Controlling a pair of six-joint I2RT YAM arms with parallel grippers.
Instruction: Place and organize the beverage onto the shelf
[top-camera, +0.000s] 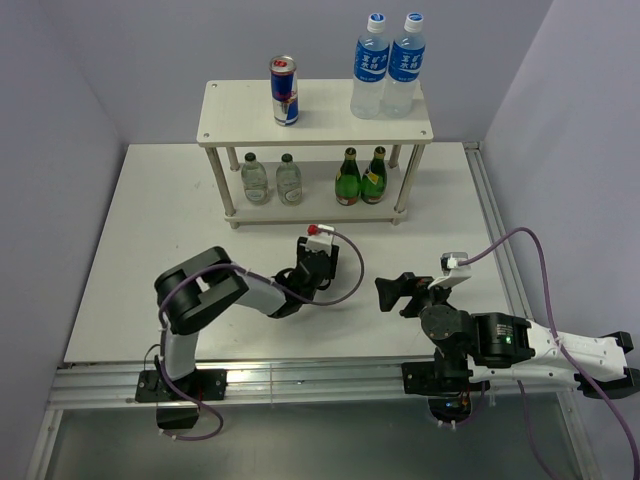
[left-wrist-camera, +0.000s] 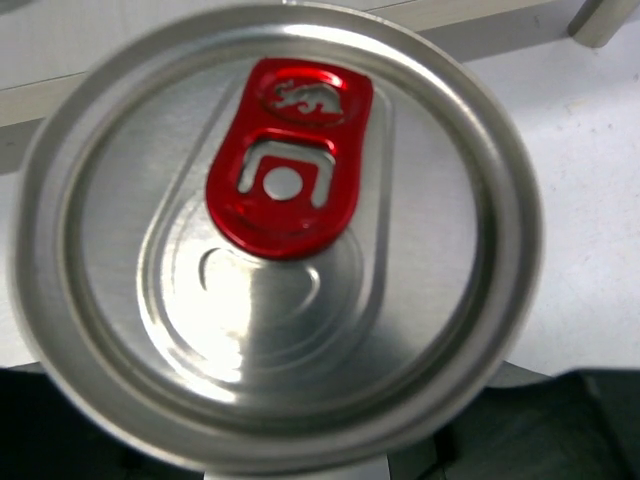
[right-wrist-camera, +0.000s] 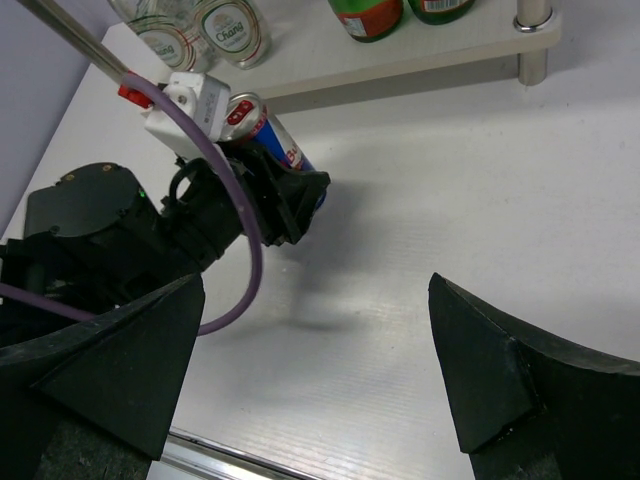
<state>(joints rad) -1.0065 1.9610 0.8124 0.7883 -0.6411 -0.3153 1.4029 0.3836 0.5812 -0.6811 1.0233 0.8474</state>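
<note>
My left gripper (top-camera: 316, 262) is shut on a slim blue-silver-red can (right-wrist-camera: 272, 139), which is upright in the grip in front of the shelf (top-camera: 225, 112). The can's silver lid with its red tab (left-wrist-camera: 290, 170) fills the left wrist view. A second can (top-camera: 284, 90) stands on the shelf's top board at the left. Two blue-labelled bottles (top-camera: 387, 65) stand side by side at the right of that board. Two short clear bottles (top-camera: 271, 179) stand on the lower board at the left. My right gripper (top-camera: 395, 293) is open and holds nothing, to the right of the left gripper.
Two dark green bottles (top-camera: 361, 177) stand on the lower board at the right. A purple cable (right-wrist-camera: 240, 250) loops from the left wrist. A metal rail (top-camera: 300, 380) runs along the table's near edge, and walls close in on three sides.
</note>
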